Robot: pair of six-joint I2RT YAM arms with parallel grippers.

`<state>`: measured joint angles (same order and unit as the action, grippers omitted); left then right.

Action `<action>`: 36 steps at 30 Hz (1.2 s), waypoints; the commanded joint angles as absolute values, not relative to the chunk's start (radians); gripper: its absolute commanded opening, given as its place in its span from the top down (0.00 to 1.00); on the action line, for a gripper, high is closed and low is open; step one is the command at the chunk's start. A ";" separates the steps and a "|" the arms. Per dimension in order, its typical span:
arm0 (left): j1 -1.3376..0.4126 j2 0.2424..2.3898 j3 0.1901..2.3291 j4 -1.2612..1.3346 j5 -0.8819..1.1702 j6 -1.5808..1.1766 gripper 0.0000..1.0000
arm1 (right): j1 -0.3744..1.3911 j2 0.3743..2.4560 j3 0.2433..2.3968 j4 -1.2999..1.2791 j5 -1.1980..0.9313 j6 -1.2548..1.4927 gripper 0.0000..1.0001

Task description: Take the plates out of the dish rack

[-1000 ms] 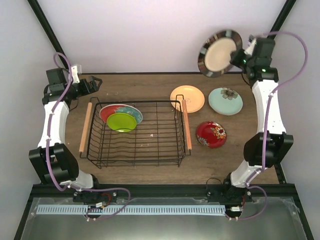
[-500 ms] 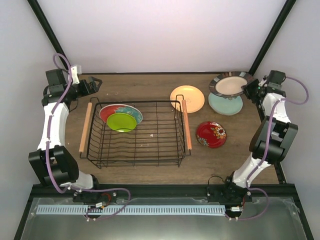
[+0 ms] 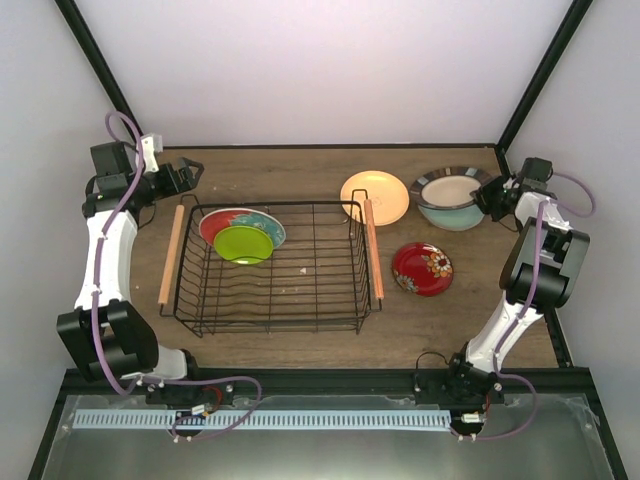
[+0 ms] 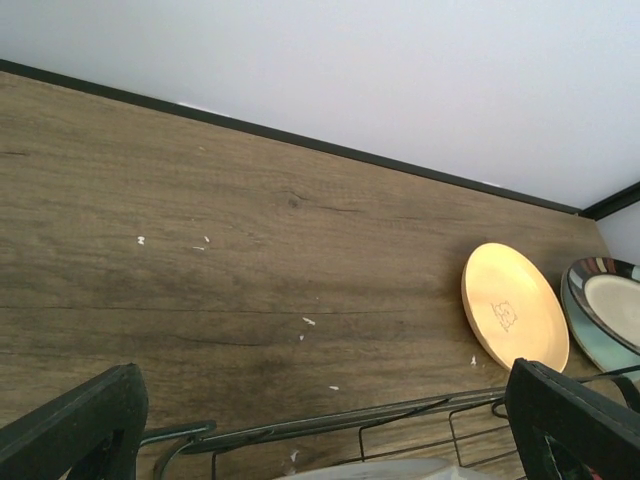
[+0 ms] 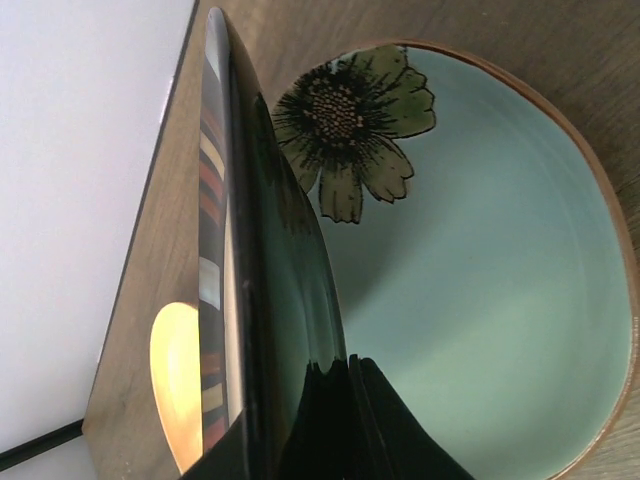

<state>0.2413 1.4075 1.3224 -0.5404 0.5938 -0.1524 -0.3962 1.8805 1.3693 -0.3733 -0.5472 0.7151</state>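
The cream plate with the dark rim has been brought down over the last second; a second ago it was held high and tilted above the far right corner, half a second ago it was levelled above the mint plate, and it is now seen low over that plate, covering most of it; it is clamped by its right-hand rim in the right gripper, whose fingers are closed on the edge (in the right wrist view the plate is seen edge-on and angled up from the mint plate's flower, so full contact cannot be confirmed); the release is judged to be the step in hand, and a little more lowering may be needed before the jaws are parted, lest the plate drop onto the one beneath; the left gripper has not been moved in that time; it is held wide open with nothing in it, just beyond the far left corner of the dish rack; two plates are left at the rack's far left, the lime green plate lying over the red-and-teal plate; the yellow-orange plate lies on the table just beside the rack's right handle, and the red floral plate near it; with four out and two to go, the task is judged about two thirds done
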 commanded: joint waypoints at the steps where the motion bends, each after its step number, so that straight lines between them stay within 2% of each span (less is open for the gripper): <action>1: 0.235 1.379 1.313 -0.556 0.587 -0.134 0.00 | -0.399 1.861 1.381 -0.265 -0.590 0.714 0.99; 8: 0.236 1.373 1.321 -0.573 0.586 -0.126 0.00 | -0.400 1.876 1.361 -0.265 -0.547 0.708 0.99; 10: 0.236 1.373 1.322 -0.578 0.585 -0.123 0.00 | -0.402 1.880 1.360 -0.269 -0.538 0.705 0.97; 16: 0.235 1.373 1.321 -0.577 0.587 -0.126 0.00 | -0.402 1.909 1.384 -0.324 -0.528 0.681 0.59; 19: 0.235 1.376 1.321 -0.573 0.589 -0.130 0.00 | -0.402 1.919 1.402 -0.365 -0.517 0.659 0.48; 24: 0.236 1.377 1.321 -0.570 0.592 -0.132 0.00 | -0.402 1.931 1.434 -0.433 -0.483 0.622 0.43; 36: 0.235 1.385 1.310 -0.556 0.607 -0.138 0.00 | -0.402 1.967 1.487 -0.528 -0.390 0.565 0.41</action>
<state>0.2413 1.3914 1.3205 -0.5697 0.5892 -0.1345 -0.3973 1.9572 1.4155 -0.5056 -0.4274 0.5938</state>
